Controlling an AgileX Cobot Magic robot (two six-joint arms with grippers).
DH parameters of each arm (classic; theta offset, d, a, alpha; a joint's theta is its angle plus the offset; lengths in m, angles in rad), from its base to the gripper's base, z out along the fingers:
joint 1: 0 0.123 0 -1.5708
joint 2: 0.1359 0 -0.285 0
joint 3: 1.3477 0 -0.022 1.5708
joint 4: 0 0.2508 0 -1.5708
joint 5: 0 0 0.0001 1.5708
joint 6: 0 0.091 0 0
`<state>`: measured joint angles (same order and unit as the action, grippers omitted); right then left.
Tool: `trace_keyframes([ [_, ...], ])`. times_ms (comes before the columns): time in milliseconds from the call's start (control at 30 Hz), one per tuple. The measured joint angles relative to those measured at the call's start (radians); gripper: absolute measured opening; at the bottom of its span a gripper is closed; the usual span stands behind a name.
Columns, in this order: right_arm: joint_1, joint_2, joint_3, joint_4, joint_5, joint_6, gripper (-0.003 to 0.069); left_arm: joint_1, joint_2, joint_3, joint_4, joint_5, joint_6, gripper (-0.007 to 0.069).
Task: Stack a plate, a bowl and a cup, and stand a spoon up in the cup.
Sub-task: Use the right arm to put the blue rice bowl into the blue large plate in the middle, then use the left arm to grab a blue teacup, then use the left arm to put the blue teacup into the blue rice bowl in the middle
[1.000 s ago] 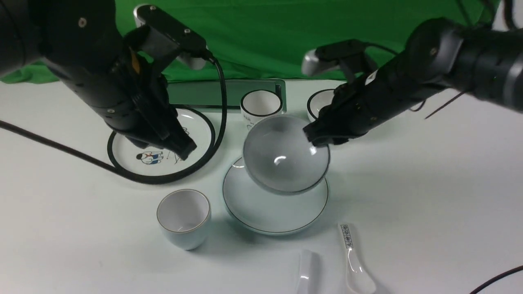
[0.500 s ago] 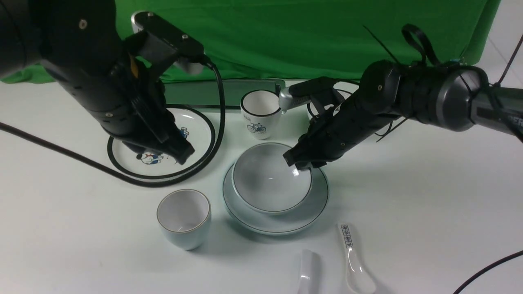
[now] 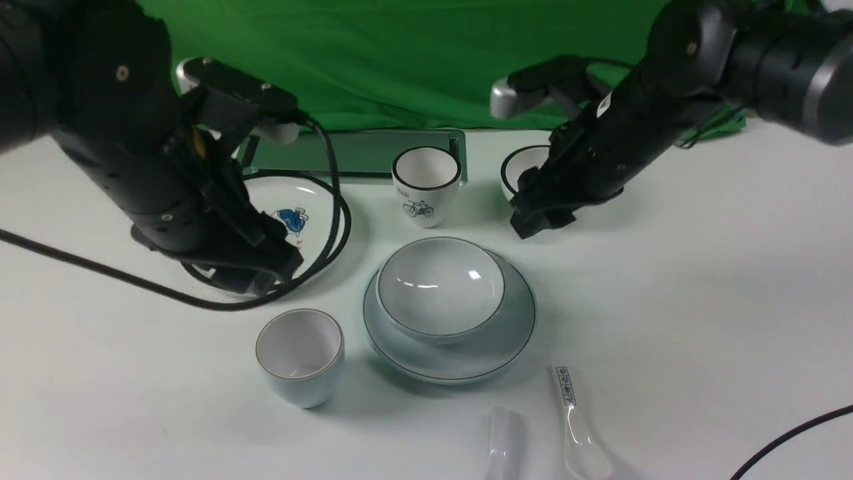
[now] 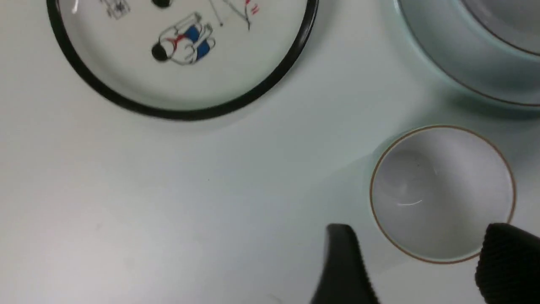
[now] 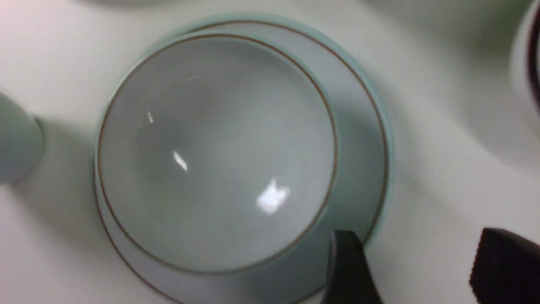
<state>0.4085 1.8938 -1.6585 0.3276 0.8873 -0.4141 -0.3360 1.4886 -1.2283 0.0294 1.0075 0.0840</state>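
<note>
The pale bowl (image 3: 440, 287) sits upright in the pale plate (image 3: 510, 337) at the table's middle, a little left of the plate's centre. My right gripper (image 3: 540, 217) hangs open behind and right of them, empty; in its wrist view the bowl (image 5: 215, 152) and plate (image 5: 358, 126) lie just off the open gripper (image 5: 424, 264). The pale cup (image 3: 300, 353) stands left of the plate. My left gripper (image 3: 266, 267) hovers open behind it; in its wrist view the cup (image 4: 443, 194) shows just past the open gripper (image 4: 422, 261). The plain spoon (image 3: 501, 443) lies at the front edge.
A black-rimmed cartoon plate (image 3: 293, 220) lies under my left arm. A bicycle cup (image 3: 426, 177) and a black-rimmed bowl (image 3: 523, 167) stand at the back. A spoon with printed characters (image 3: 576, 427) lies right of the plain one. A cable (image 3: 793, 437) crosses the front right corner.
My right gripper set the bowl in the plate, opened and drew back and up. My left gripper opened and shifted down toward the cup.
</note>
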Motion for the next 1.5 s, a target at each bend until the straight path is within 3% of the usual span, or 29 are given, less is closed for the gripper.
trace_keyframes([
  [133,-0.001,-0.07,-0.008,-0.04,0.024,0.0,0.0425,0.034,0.01,0.085,-0.044,-0.092,0.0,0.0461],
  [300,-0.001,-0.094,-0.008,-0.05,0.028,0.0,0.0425,0.034,0.079,0.109,-0.089,-0.135,0.006,0.0415],
  [467,-0.001,-0.094,-0.008,-0.051,0.047,0.0,0.0425,0.034,0.164,0.109,-0.101,-0.168,0.032,0.0267],
  [600,-0.001,-0.094,-0.008,-0.07,0.073,0.0,0.0425,0.034,0.198,0.089,-0.103,-0.143,0.077,0.0031],
  [667,-0.001,-0.094,-0.007,-0.08,0.078,0.0,0.0425,0.034,0.198,0.052,-0.103,-0.109,0.093,-0.0007],
  [800,-0.001,-0.094,-0.007,-0.091,0.085,0.0,0.0425,0.035,0.187,-0.083,-0.132,-0.042,0.117,-0.0012],
  [933,-0.001,-0.108,-0.006,-0.094,0.094,0.0,0.0425,0.028,0.182,-0.238,-0.29,-0.014,0.213,-0.0012],
  [1000,-0.001,-0.129,-0.006,-0.095,0.096,0.0,0.0425,0.003,0.202,-0.293,-0.311,-0.024,0.235,-0.0012],
  [1300,-0.001,-0.264,-0.006,-0.099,0.085,-0.005,0.0425,-0.149,0.474,-0.496,-0.145,0.025,0.19,-0.0012],
  [1500,-0.001,-0.299,-0.006,-0.099,0.087,-0.006,0.0425,-0.153,0.604,-0.655,-0.097,0.094,0.159,-0.0012],
])
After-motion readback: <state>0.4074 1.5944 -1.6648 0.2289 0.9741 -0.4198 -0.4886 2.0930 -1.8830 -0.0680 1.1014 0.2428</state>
